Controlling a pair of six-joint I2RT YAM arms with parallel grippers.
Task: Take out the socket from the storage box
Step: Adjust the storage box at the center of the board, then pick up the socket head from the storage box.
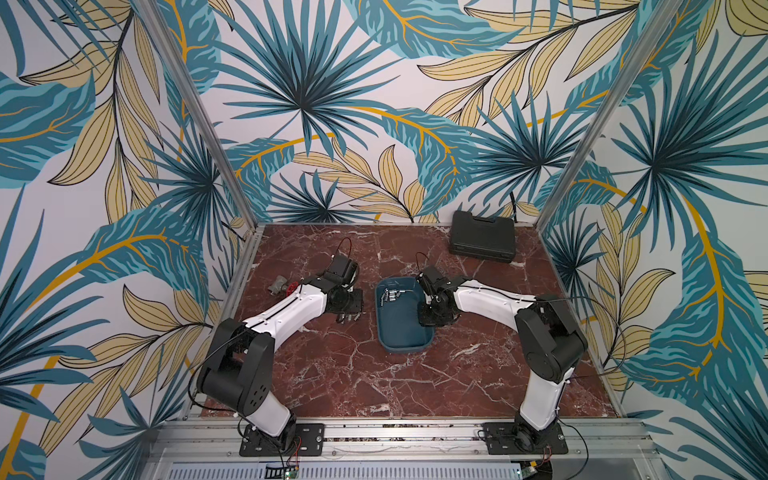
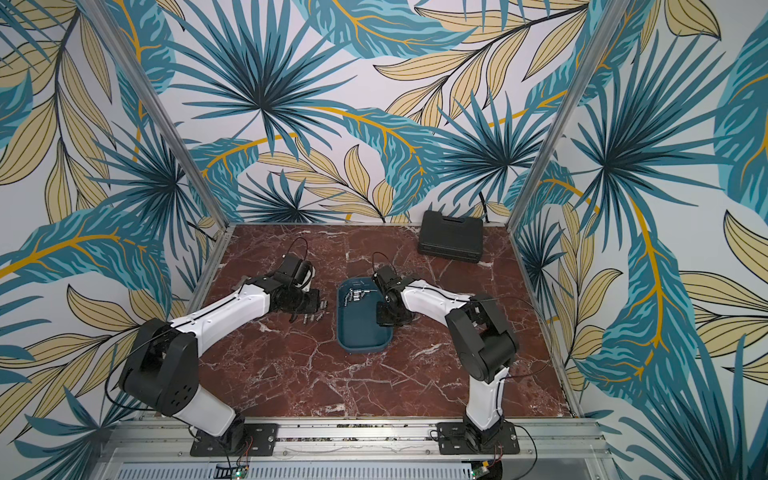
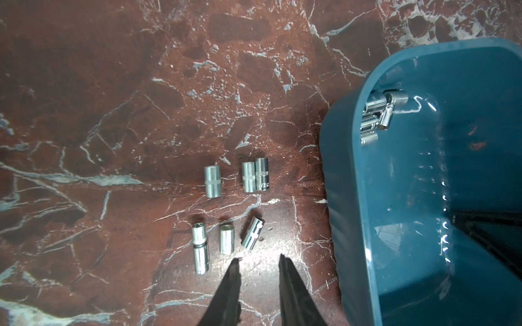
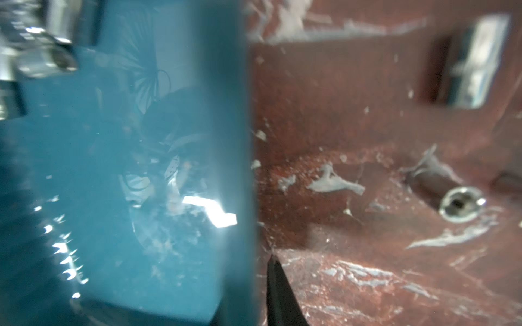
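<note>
While left fingers (image 3: 229,288) hang spread, empty — right fingers (image 4: 279,293) unclear, beside storage box (image 4: 197,113).

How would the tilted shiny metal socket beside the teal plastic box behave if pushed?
The tilted shiny metal socket lies on its round side, so a sideways push would probably roll it. Its polished surface looks slippery, so it may slip from a grip. It looks like rigid metal, likely heavy for its size.

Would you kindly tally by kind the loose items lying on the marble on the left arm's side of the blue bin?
sockets: 6, taking the long stepped piece as one
grey fitting with a red handle: 1
Total: 7
</note>
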